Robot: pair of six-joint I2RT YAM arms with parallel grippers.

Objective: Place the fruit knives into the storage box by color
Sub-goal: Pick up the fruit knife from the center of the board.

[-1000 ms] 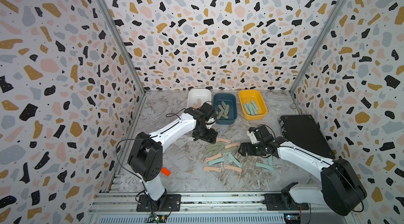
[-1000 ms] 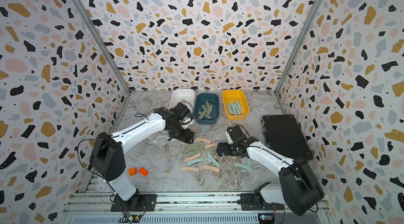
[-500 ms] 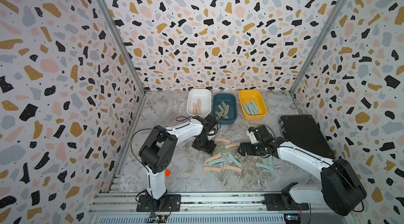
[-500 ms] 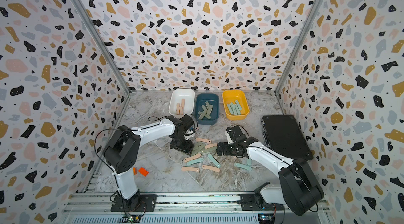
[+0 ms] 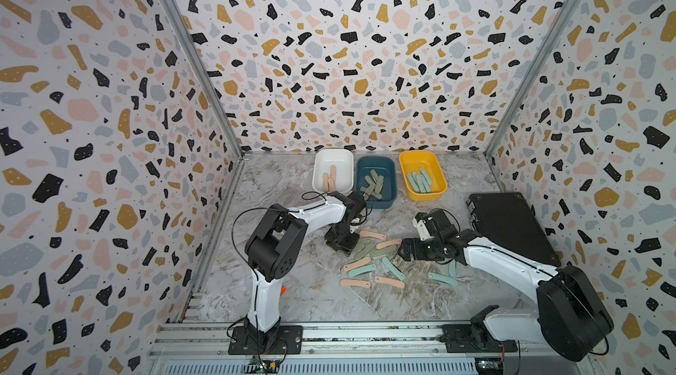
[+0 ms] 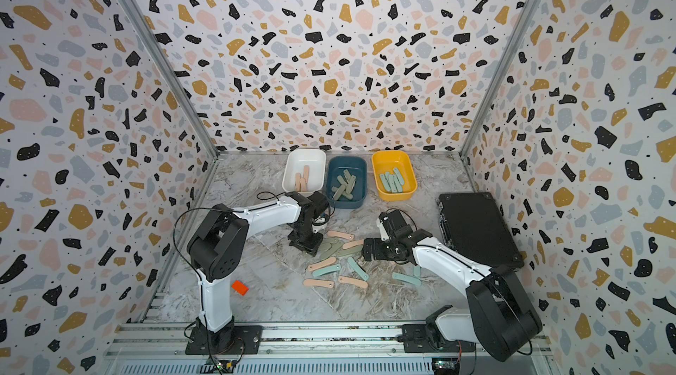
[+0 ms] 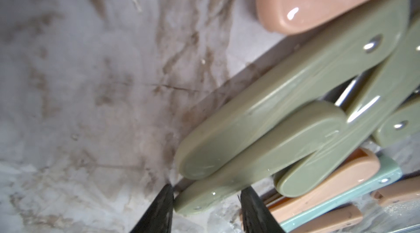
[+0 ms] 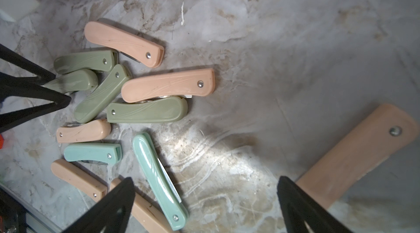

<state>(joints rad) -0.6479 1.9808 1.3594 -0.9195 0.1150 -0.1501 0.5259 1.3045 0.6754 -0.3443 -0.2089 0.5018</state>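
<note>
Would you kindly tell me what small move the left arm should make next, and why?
Probably finish closing the left gripper before any lift: its jaws flank one end of a sage green knife, and firm contact isn't clear yet.

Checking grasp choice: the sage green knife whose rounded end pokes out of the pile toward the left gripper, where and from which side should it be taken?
Take the sage green knife at its free rounded end, pinching across its narrow width, from above on its open side. That end juts onto bare table; farther along, other green knives overlap it. The left gripper straddles that end.
</note>
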